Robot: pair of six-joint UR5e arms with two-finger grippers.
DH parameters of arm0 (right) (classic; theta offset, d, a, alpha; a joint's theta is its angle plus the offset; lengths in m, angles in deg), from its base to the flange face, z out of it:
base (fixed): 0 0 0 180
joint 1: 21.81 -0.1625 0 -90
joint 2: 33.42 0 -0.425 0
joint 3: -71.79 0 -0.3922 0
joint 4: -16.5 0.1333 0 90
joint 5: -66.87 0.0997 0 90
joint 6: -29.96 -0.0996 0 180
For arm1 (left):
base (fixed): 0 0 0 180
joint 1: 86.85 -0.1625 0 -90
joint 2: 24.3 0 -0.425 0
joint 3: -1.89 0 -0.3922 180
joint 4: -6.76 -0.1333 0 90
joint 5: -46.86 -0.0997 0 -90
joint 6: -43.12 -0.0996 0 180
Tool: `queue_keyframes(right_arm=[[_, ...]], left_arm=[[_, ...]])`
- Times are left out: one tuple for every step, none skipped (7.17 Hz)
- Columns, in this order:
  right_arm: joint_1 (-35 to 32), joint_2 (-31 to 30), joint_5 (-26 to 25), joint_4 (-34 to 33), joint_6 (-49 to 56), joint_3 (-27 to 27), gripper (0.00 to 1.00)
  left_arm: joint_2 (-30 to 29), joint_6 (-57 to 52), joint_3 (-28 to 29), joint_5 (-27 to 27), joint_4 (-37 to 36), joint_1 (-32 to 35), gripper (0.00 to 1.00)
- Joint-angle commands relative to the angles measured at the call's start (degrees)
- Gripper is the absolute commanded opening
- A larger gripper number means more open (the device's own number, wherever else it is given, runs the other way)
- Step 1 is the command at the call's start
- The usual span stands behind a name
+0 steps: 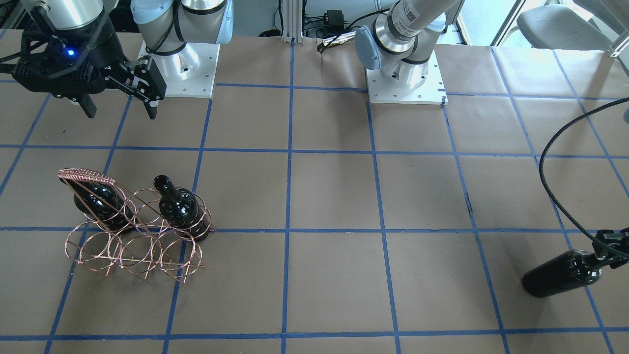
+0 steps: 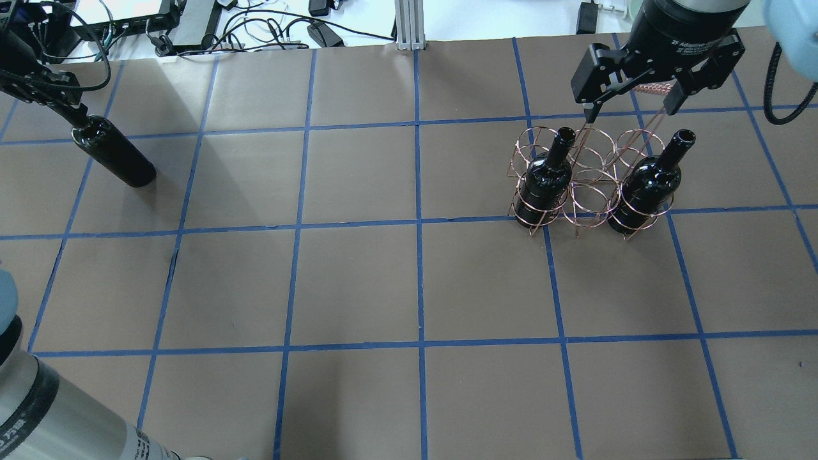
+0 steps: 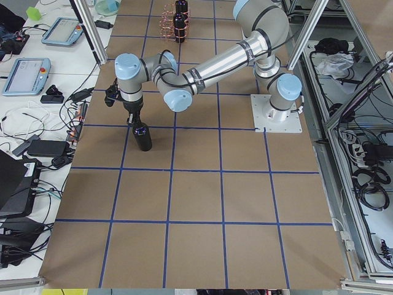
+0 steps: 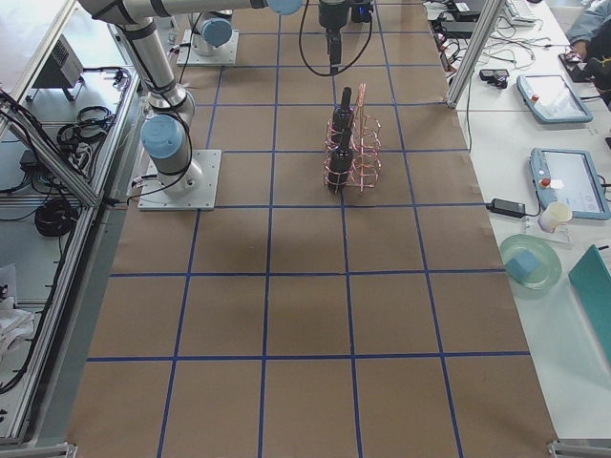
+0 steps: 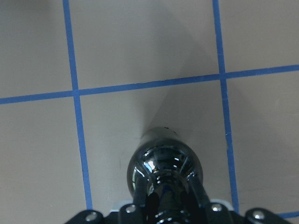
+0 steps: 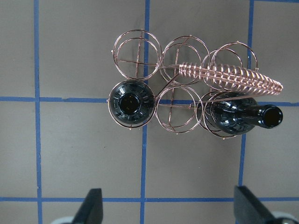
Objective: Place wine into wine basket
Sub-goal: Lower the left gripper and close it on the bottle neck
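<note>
The wine bottle [image 2: 115,156], near-black and glossy, stands upright at the table's far left. My left gripper [image 2: 61,105] is shut on its neck; the left wrist view looks down on its shoulder [image 5: 163,170]. Whether its base touches the table I cannot tell. The copper wire wine basket [image 2: 591,185] stands at the right, with two identical bottles [image 2: 546,179] [image 2: 645,185] in the end rings of the row nearer me. The other rings hold nothing. My right gripper [image 2: 629,110] hangs open and empty above the basket, near the coiled handle [image 6: 229,77].
The table is brown paper with a blue tape grid [image 2: 418,223]. Cables and power supplies [image 2: 255,25] lie beyond the far edge. The arm bases [image 1: 405,73] [image 1: 179,69] stand on white plates at my side. A black cable [image 1: 555,187] loops by the left gripper.
</note>
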Motion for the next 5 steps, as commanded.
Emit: queue_keyframes(right_arm=[[0.0,-0.06,-0.18,0.35,0.0,0.12,1.0],[0.0,-0.14,-0.18,0.36,0.0,0.12,1.0],[0.0,-0.32,-0.26,0.44,0.0,0.21,1.0],[0.0,-0.49,-0.27,0.79,0.0,0.64,1.0],[0.0,-0.5,-0.18,0.71,0.0,0.82,1.0]], left_arm=[[3.38,2.35,-0.05,0.11,1.89,1.03,0.0],[5.4,6.81,-0.4,0.28,4.6,2.87,0.0],[7.85,10.94,-1.62,0.03,5.24,6.8,0.0],[10.75,17.25,-4.59,0.2,5.16,11.37,0.0],[13.48,20.09,-7.32,0.37,5.16,15.24,0.0]])
